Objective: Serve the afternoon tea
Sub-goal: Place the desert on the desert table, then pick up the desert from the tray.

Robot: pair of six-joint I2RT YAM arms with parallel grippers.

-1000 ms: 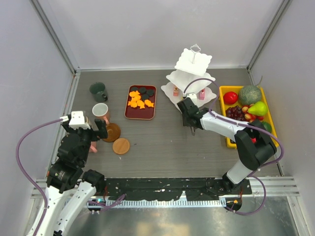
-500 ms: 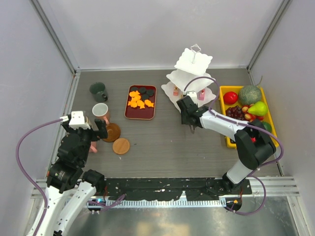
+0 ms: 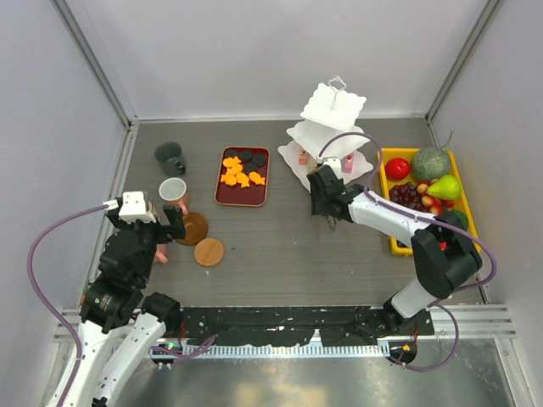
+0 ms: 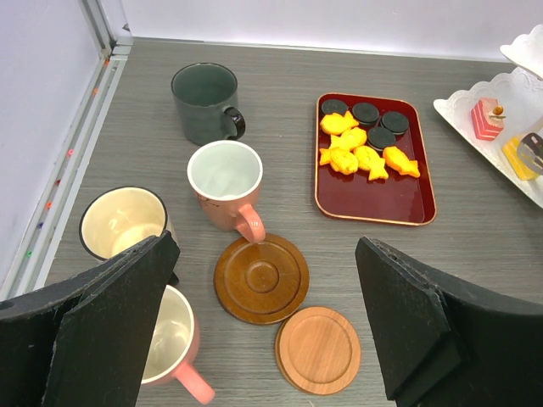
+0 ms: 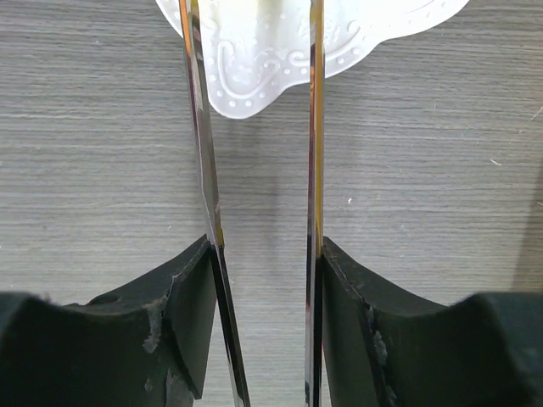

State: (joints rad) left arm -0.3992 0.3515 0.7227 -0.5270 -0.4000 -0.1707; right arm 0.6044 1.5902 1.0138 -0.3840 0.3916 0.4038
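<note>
Judging by how things lie, little is served: two pink sweets and a yellow one [image 4: 486,117] are set on the lowest tier of the white three-tier scalloped stand [image 3: 333,106]. The small orange sweets [image 4: 356,153] and black round sweets [image 4: 366,113] are left on the dark red rectangular tray [image 4: 373,199], and the dark green mug [image 4: 204,102], two pink mugs [image 4: 225,182] and cream mug [image 4: 123,222] are grouped beside, not on, the two round brown wooden coasters [image 4: 260,278]. Thin metal tongs [image 5: 204,170] are clamped between the fingers of the right gripper [image 5: 263,250], blades apart with nothing between them, aimed at that lowest tier; the left gripper [image 4: 267,250] is held wide open and empty above the mugs.
</note>
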